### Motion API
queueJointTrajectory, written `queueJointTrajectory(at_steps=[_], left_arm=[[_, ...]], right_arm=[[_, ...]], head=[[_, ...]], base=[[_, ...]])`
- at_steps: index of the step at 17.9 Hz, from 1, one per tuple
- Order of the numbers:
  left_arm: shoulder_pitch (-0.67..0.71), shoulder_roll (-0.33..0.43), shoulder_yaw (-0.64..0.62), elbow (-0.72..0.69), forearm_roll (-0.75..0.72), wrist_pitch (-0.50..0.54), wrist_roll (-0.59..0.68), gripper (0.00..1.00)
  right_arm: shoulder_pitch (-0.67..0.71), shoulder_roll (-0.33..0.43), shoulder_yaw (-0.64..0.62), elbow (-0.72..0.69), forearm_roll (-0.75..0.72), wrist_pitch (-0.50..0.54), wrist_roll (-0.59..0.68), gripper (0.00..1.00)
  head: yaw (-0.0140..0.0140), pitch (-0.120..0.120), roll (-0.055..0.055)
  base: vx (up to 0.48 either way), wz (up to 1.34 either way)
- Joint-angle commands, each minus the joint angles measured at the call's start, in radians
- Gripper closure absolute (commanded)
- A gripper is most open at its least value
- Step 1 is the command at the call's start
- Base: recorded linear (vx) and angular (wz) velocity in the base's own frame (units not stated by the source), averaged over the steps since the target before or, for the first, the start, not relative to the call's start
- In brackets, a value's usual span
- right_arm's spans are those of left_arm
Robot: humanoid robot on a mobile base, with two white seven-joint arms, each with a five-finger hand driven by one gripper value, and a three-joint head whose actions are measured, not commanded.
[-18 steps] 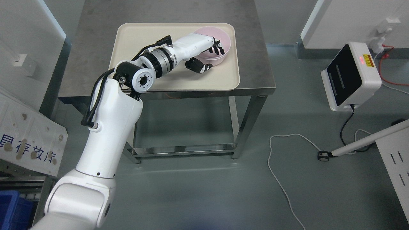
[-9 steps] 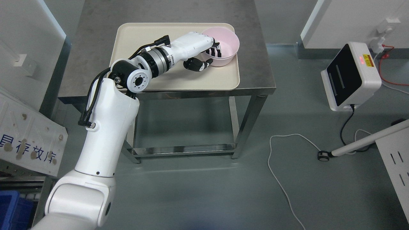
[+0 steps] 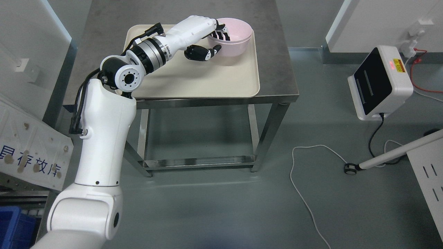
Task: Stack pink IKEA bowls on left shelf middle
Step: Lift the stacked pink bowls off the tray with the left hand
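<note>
Left hand grips pink bowl over tray.

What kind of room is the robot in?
Probably a robot test lab or workshop. It has a steel table on a bare grey floor, a white device with a red light, and the left hand gripping a pink bowl.

Hidden and cut off

The left hand covers the pink bowl's rim at 9 o'clock (whether the bowl touches the tray cannot be told). The surface runs past the top edge; a blue bin is cropped at 7 o'clock.
</note>
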Motion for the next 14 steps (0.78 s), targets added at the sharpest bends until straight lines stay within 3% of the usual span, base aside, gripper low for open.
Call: queueJointTrajectory(at_steps=[1,14], left_arm=[[0.007,0.016,0.145,-0.066,0.069,-0.012,-0.003,0.91],[0.009,0.016,0.166,-0.102,0.084,-0.015,-0.003,0.92]], right_arm=[[0.0,-0.017,-0.011,0.0,0.008,0.0,-0.001,0.0],[0.0,-0.017,-0.009,0.0,0.008,0.0,0.001,0.0]], head=[[0.0,0.0,0.0],[0.0,0.0,0.0]], base=[[0.0,0.0],[0.0,0.0]])
